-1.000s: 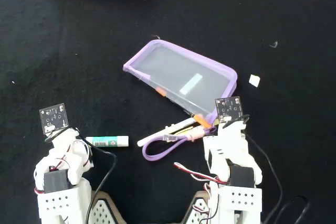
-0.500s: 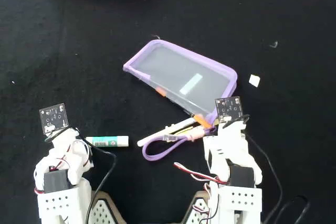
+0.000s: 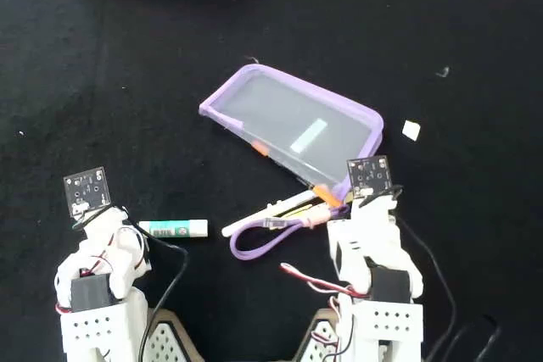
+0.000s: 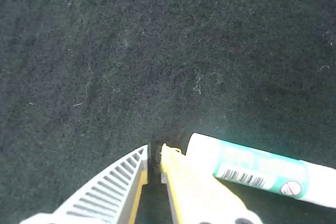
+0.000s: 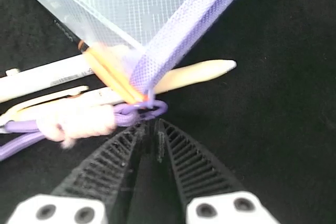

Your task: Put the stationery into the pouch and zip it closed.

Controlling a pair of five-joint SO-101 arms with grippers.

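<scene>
Left gripper (image 4: 154,157) and right gripper (image 5: 153,129) are pinched together, empty. The purple loop (image 5: 157,109), maybe touching the right tips, might snag and drag the pouch (image 5: 121,9).

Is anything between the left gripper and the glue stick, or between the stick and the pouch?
Nothing visible. The glue stick lies right beside the left gripper on the cloth. Bare cloth runs from it to the pouch; the pens and strap lie off that line, by the pouch's near corner.
</scene>
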